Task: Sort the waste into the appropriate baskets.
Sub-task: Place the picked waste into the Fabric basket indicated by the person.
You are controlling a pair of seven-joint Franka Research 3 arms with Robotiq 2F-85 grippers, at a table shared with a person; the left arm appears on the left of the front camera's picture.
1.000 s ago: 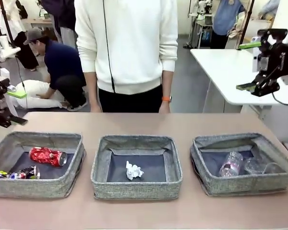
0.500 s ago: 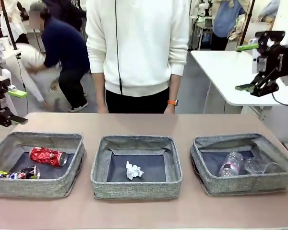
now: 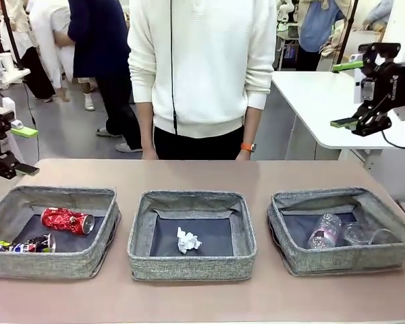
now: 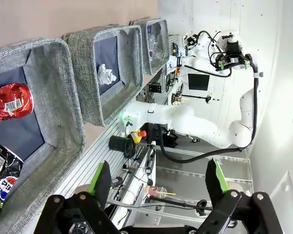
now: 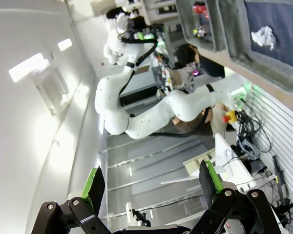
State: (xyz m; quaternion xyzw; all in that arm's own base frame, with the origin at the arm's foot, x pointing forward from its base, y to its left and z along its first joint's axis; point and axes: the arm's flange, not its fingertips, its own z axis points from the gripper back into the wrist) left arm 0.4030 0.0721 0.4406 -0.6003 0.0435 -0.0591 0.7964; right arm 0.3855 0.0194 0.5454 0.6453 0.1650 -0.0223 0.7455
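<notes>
We hold our left gripper (image 3: 10, 150) raised at the table's left edge, jaws spread wide with nothing between them. Our right gripper (image 3: 351, 94) hangs high beyond the table's right edge, jaws likewise apart and empty. Both arms are drawn back, well apart from each other.

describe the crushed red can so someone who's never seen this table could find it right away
Three grey fabric baskets sit in a row on the table; go to the left basket, on the robot's left. The crushed red can lies on its side near the far wall. Its neighbour, the dark printed can, sits nearer the front and isn't red.
</notes>
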